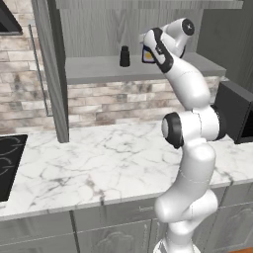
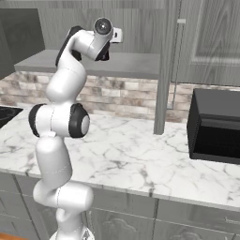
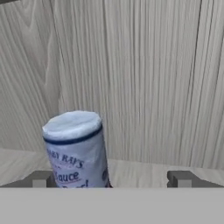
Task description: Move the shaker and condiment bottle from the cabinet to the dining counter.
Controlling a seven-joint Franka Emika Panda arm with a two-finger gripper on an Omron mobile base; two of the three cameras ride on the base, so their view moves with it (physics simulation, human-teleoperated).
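The cabinet stands open, its grey shelf at the height of my hand. On the shelf the small black shaker stands upright. To its right is the condiment bottle, partly covered by my hand. In the hand view the condiment bottle stands close up, with a pale blue-banded cap and a "Sauce" label. My gripper is open, and the bottle sits between the fingertips, close to the left one and not gripped. The dining counter is out of view.
Below the cabinet runs a marble worktop with a black cooktop at its left end. A black microwave stands on the right. The open cabinet door hangs edge-on left of the shelf. A brick wall backs the worktop.
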